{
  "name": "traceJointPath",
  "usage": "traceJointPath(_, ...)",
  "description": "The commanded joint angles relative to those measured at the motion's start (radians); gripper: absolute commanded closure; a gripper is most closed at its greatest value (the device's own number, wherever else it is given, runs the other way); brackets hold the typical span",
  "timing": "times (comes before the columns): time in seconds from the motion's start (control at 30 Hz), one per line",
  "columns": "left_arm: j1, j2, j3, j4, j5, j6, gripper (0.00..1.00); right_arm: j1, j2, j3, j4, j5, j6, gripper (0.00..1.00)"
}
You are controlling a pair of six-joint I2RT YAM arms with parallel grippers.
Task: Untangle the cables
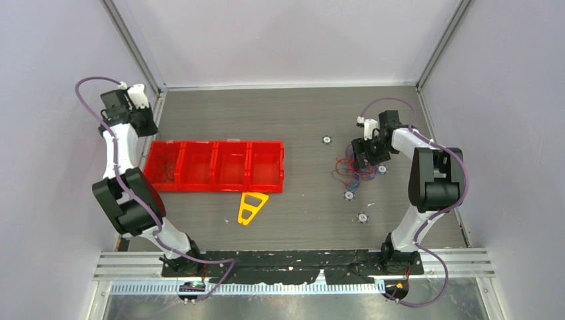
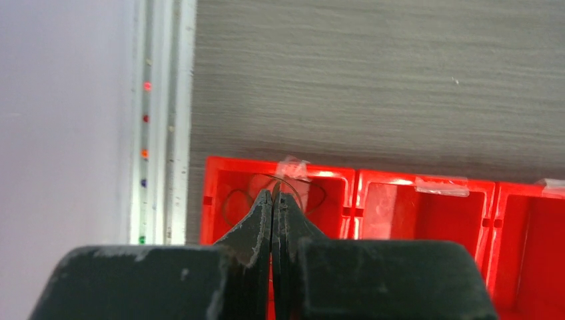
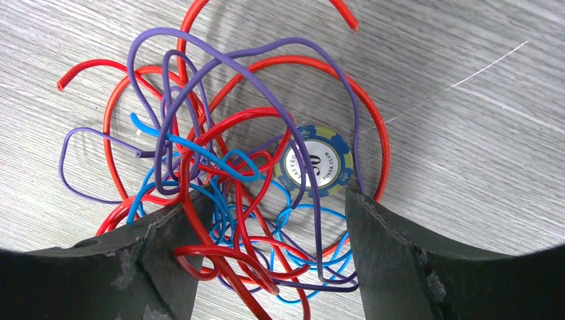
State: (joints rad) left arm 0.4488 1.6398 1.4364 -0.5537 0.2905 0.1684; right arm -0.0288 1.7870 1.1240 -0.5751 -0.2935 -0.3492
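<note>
The cables [image 1: 351, 168] lie as a tangle of red, blue and purple strands on the table at the right, and fill the right wrist view [image 3: 220, 167]. My right gripper [image 1: 365, 155] is open, and its fingers straddle the near part of the tangle [image 3: 276, 197] with loops between them. My left gripper [image 1: 145, 125] is at the far left, over the left end of a red tray [image 1: 216, 189]. In the left wrist view it [image 2: 273, 195] is shut, and a hair-thin dark strand [image 2: 313, 190] seems to run out of its tips and loop into the tray's leftmost compartment [image 2: 230, 200].
A blue and yellow poker chip [image 3: 315, 160] lies under the tangle. Several small round chips [image 1: 327, 139] are scattered around it. A yellow triangular piece [image 1: 252, 207] lies in front of the tray. The enclosure walls and a metal rail [image 2: 163, 120] stand close on the left.
</note>
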Motion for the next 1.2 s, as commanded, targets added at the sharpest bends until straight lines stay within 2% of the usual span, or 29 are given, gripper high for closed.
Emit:
traceJointPath(0.0, -0.019, 0.032, 0.035, -0.078, 0.016, -0.004, 1.00, -0.005, 0.018, -0.034, -0.088, -0.009, 0.031, 0.23)
traceJointPath(0.2, -0.025, 0.052, 0.030, -0.195, 0.102, 0.032, 1.00, -0.005, 0.022, -0.042, -0.082, -0.022, 0.047, 0.23)
traceJointPath(0.33, -0.022, 0.035, -0.010, -0.137, 0.004, 0.031, 1.00, -0.005, 0.030, -0.035, -0.079, -0.024, 0.049, 0.23)
traceJointPath(0.6, -0.017, 0.035, 0.031, -0.070, -0.099, 0.085, 0.98, -0.005, 0.049, -0.007, -0.091, -0.030, 0.038, 0.23)
traceJointPath(0.63, -0.017, 0.048, 0.051, -0.093, -0.075, 0.108, 0.92, -0.005, 0.049, -0.007, -0.091, -0.031, 0.038, 0.23)
traceJointPath(0.7, -0.019, 0.078, 0.084, -0.151, -0.040, 0.124, 0.86, -0.005, 0.050, -0.007, -0.094, -0.035, 0.032, 0.23)
traceJointPath(0.9, -0.021, 0.103, 0.099, -0.287, -0.052, 0.183, 0.88, -0.005, 0.052, 0.002, -0.102, -0.033, 0.015, 0.23)
traceJointPath(0.97, -0.015, 0.094, 0.107, -0.321, -0.043, 0.198, 0.76, -0.006, 0.050, 0.004, -0.103, -0.035, 0.015, 0.23)
traceJointPath(1.07, 0.011, 0.040, 0.129, -0.372, 0.099, 0.257, 0.45, -0.005, 0.046, 0.004, -0.104, -0.042, 0.016, 0.23)
traceJointPath(1.17, 0.012, -0.012, 0.189, -0.501, 0.163, 0.491, 0.34, -0.005, 0.039, 0.000, -0.106, -0.049, 0.013, 0.23)
